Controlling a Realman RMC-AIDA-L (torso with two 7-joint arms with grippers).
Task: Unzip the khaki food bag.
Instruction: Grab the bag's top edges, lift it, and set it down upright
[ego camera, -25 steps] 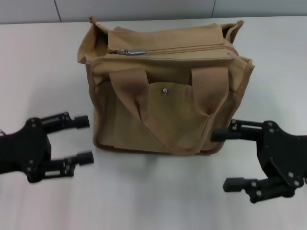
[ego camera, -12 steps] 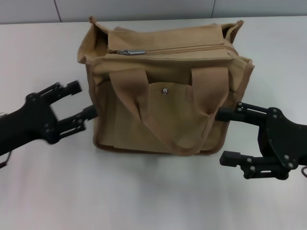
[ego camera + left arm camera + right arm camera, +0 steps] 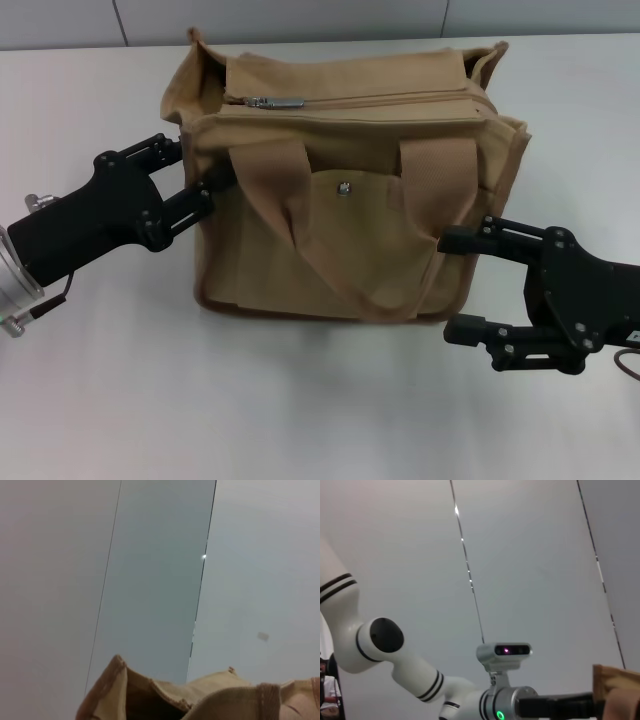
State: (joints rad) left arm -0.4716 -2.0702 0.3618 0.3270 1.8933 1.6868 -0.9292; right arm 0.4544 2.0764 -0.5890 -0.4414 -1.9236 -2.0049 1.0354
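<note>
The khaki food bag (image 3: pixel 350 200) stands upright in the middle of the white table (image 3: pixel 90 110), handles hanging down its front. The metal zipper pull (image 3: pixel 275 102) lies at the left end of the top zipper, which looks shut. My left gripper (image 3: pixel 195 165) is open against the bag's left side, just under the top rim. Its wrist view shows only the bag's upper edge (image 3: pixel 200 700). My right gripper (image 3: pixel 449 285) is open at the bag's lower right front corner. A bag corner (image 3: pixel 615 685) shows in the right wrist view.
Behind the table runs a grey panelled wall (image 3: pixel 300 15). In the right wrist view a white robot arm (image 3: pixel 395 655) is seen farther off.
My left gripper has moved right until it reaches the bag's left side. My right gripper has shifted left, closer to the bag's corner. The bag has not moved.
</note>
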